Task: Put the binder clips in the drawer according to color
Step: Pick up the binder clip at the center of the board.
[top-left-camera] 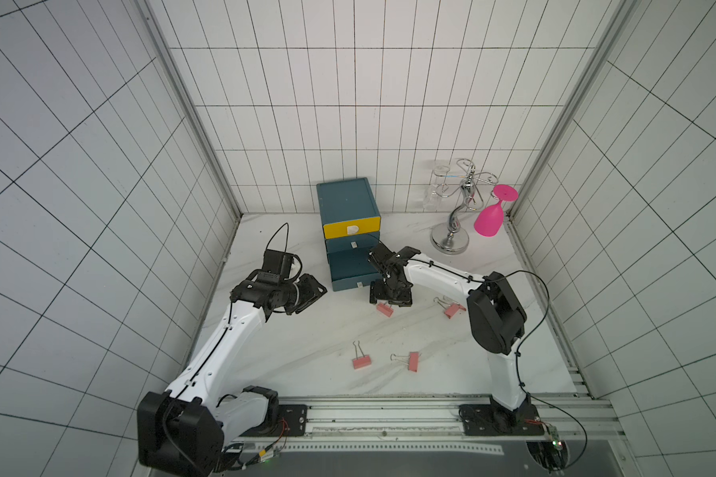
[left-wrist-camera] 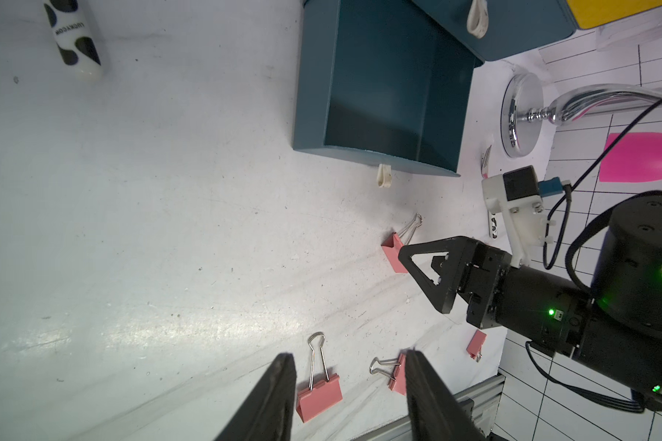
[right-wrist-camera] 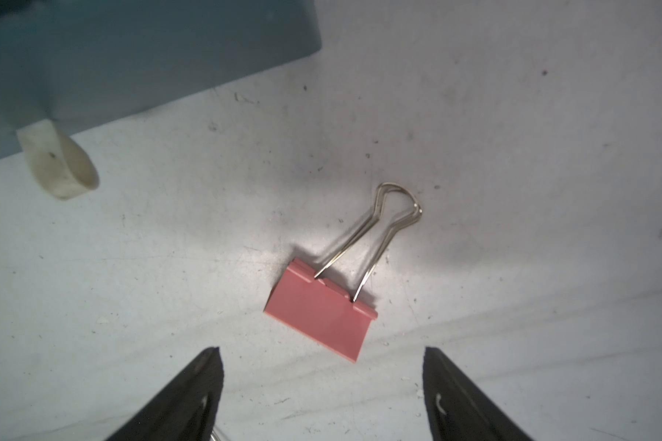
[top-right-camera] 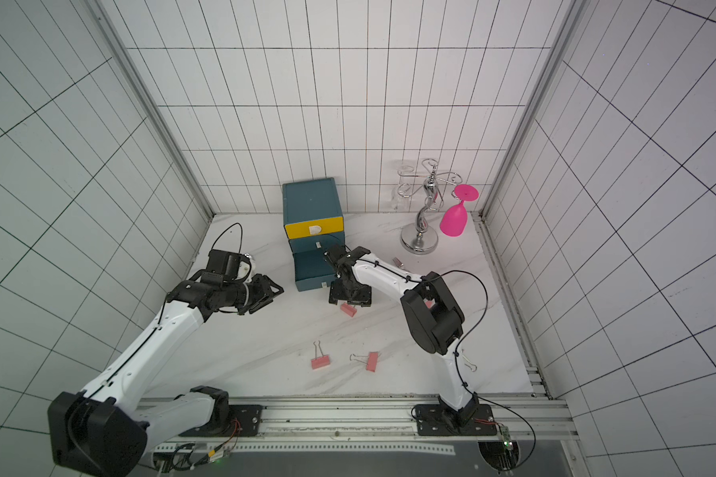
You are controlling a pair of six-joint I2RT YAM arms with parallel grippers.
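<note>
Several salmon-pink binder clips lie on the white table. My right gripper (top-left-camera: 390, 302) hangs open just above one clip (top-left-camera: 384, 309), beside the pulled-out bottom drawer (top-left-camera: 350, 270). In the right wrist view that clip (right-wrist-camera: 322, 317) lies flat just beyond my open gripper (right-wrist-camera: 322, 361), untouched. Two more clips (top-left-camera: 361, 361) (top-left-camera: 412, 361) lie nearer the front and another (top-left-camera: 452, 309) sits under the right arm. My left gripper (left-wrist-camera: 348, 364) is open and empty, held above the table left of the drawers. The bottom drawer (left-wrist-camera: 390, 95) looks empty inside.
The teal drawer unit (top-left-camera: 348, 198) has a yellow top drawer (top-left-camera: 352, 229) and a closed middle drawer. A chrome glass rack (top-left-camera: 451, 239) with a pink goblet (top-left-camera: 490, 219) stands at the back right. A cow-patterned bottle (left-wrist-camera: 77, 38) lies behind the left arm.
</note>
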